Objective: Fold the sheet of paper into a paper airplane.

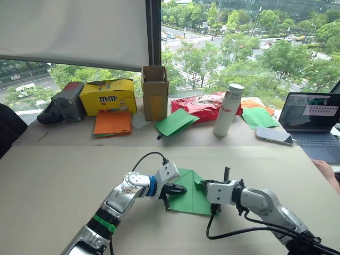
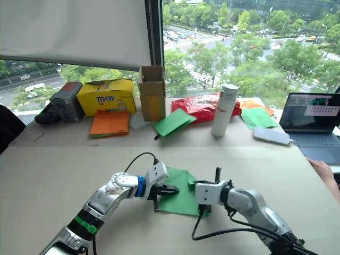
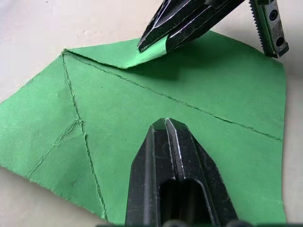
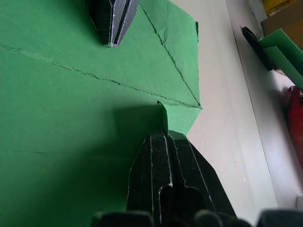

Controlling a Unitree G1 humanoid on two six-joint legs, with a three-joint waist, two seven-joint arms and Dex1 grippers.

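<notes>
Yellow box (image 1: 108, 96): "m&m's" printed on front
Right gripper (image 4: 163, 125): jaws clamped on sheet of paper (image 1: 191, 194) flap
Left gripper (image 3: 165, 124): jaws together, on paper

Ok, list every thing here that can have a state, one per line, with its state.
sheet of paper: flat on the table, creased, one corner flap lifted.
left gripper: shut, tips pressing on the sheet.
right gripper: shut on the lifted flap.
cardboard box: upright, top flaps open.
laptop: open, screen lit.
white bottle: upright, capped.
phone: lying flat.
</notes>
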